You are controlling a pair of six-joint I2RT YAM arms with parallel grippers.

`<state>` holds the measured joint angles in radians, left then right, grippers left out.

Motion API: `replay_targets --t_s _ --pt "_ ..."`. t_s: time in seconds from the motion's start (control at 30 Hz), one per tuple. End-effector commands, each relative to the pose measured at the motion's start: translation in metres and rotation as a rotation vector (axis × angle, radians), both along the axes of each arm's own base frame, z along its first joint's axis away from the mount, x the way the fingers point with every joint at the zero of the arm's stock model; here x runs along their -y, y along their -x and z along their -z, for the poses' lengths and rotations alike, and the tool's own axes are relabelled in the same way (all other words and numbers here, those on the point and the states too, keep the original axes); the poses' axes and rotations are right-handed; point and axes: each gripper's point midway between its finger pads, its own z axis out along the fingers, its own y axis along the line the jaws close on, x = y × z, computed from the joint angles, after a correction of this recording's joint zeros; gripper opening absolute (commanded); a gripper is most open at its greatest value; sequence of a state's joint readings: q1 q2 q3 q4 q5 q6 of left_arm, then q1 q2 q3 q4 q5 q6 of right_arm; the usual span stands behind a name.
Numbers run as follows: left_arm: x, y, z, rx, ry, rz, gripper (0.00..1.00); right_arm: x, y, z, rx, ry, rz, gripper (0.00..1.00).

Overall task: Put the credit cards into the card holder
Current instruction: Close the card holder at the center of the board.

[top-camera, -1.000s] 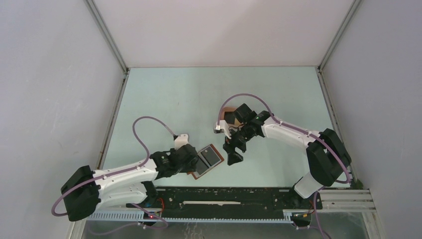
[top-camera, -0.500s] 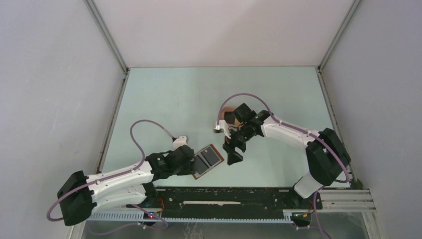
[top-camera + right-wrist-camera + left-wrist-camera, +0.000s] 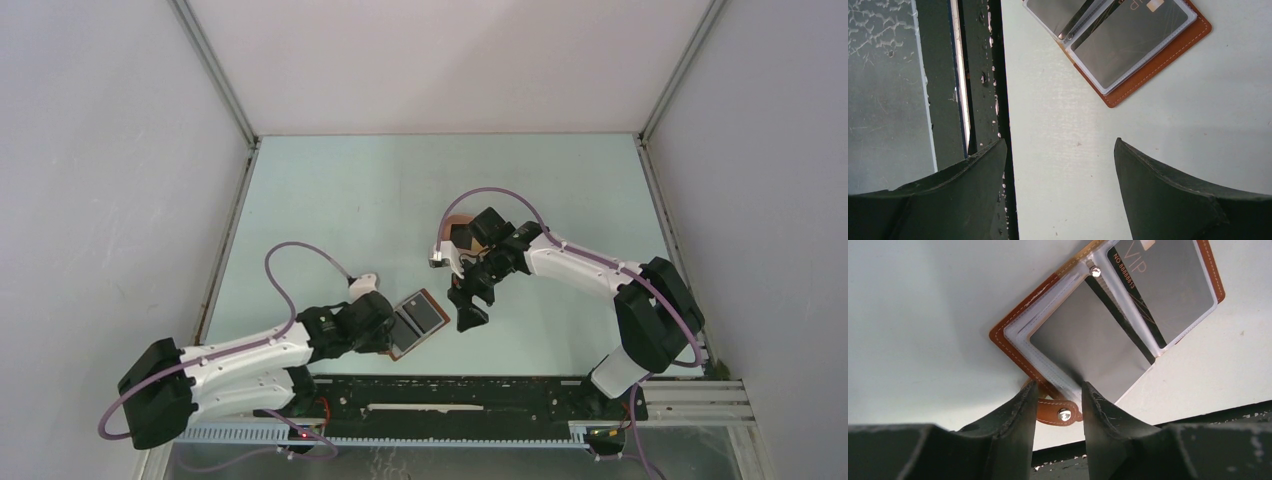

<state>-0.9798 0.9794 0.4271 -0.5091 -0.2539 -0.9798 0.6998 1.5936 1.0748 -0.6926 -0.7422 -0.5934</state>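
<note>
Left gripper (image 3: pixel 1058 390) sits low at holder's near corner. Fingers (image 3: pixel 1013 420) narrowed to a small gap, snap tab (image 3: pixel 1058 413) lying in that gap and about filling it. Can't tell if tab is pinched or only bracketed. Holder (image 3: pixel 997 334) lies open and flat on table (image 3: pixel 400 200), leather side down, clear pockets up. It's close to black rail (image 3: pixel 450 395) at the near edge, and between the two grippers in the top view. Black card (image 3: pixel 1168 290) marked VIP sits in the pocket far from left gripper, gold chip showing at its end. Pocket nearer the fingers looks plain grey, can't tell if it holds anything. Second dark edge shows along the fold, maybe another card, unclear.

Right gripper (image 3: pixel 1060 145) hangs above table just right of holder, fingers spread wide, nothing between them, not touching holder. Rail runs under its one finger. Brownish thing (image 3: pixel 456 220) partly hidden behind right wrist, can't identify.
</note>
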Motion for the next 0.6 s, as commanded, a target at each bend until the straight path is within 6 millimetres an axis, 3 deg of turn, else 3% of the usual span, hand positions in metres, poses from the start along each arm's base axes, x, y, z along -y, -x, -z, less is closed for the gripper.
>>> replay_targets --t_s 0.0,0.57 --pt "-0.022 0.015 0.010 -0.049 -0.075 -0.006 0.42 -0.006 -0.007 -0.010 0.015 -0.027 -0.006 0.88" --pt "-0.029 0.029 0.013 -0.101 -0.080 0.008 0.43 -0.006 -0.007 -0.009 0.009 -0.023 -0.007 0.88"
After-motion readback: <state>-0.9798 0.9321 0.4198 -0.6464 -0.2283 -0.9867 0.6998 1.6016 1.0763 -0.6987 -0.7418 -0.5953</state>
